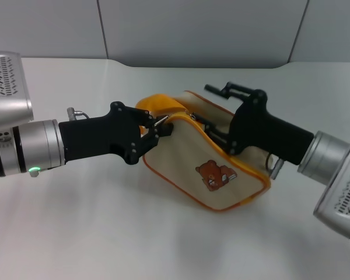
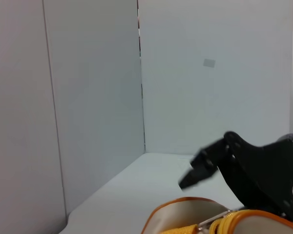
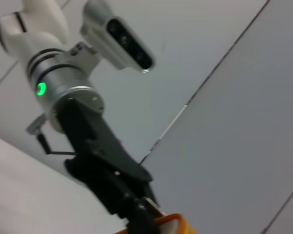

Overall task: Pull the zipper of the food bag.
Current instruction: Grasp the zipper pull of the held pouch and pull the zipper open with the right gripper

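Observation:
The food bag (image 1: 189, 169) lies tilted on the white table, its bear print (image 1: 216, 175) facing me. Its orange-yellow strap handle (image 1: 157, 106) arches at its left end. The zipper (image 1: 193, 118) runs along the top edge. My left gripper (image 1: 161, 127) reaches in from the left and is shut on the small silvery pull tab at the bag's left end. My right gripper (image 1: 214, 111) comes from the right and is open: its lower finger rests on the bag's top by the zipper and its upper finger is in the air. The bag's top also shows in the left wrist view (image 2: 195, 219).
The white table (image 1: 105, 233) stretches in front of and to both sides of the bag. Grey wall panels (image 1: 192, 29) stand behind the table. Both forearms lie low over the table on either side of the bag.

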{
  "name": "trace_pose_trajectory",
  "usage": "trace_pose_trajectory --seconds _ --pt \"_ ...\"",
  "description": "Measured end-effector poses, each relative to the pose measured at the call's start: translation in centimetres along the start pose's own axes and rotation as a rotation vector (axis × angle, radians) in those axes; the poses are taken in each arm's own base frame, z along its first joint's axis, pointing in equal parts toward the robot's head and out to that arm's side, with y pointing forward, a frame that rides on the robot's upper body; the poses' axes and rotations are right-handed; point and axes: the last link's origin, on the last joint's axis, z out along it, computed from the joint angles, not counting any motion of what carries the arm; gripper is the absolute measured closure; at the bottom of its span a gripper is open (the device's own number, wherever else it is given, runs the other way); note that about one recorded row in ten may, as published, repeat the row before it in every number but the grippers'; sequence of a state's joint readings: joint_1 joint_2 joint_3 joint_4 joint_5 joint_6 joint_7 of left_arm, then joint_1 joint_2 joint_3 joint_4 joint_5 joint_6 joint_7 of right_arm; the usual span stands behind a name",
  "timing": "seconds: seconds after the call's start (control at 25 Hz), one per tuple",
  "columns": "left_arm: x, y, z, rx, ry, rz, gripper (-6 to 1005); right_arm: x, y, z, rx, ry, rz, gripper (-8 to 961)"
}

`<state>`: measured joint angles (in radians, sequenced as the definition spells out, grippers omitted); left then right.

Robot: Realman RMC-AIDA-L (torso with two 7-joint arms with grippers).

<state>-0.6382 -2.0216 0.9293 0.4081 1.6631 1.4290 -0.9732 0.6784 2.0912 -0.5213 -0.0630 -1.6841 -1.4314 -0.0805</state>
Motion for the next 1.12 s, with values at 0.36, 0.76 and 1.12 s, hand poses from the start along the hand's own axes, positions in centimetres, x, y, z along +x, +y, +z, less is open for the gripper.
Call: trace_pose_trajectory --seconds 0.36,0.76,1.12 --pt "0.2 -0.2 0.1 0.003 -0.001 0.001 902 -0.4 1.2 0.2 -0.079 -0.024 -0.024 478" --pt "-0.2 -0.5 -0.5 0.039 -0.013 -0.019 908 -0.9 1.2 -0.7 -0.035 -0.064 -0.037 483" --pt "0.3 0.3 -0.4 -0.013 0.018 -0.002 911 -0.7 0.5 0.0 -0.03 -0.045 -0.051 522"
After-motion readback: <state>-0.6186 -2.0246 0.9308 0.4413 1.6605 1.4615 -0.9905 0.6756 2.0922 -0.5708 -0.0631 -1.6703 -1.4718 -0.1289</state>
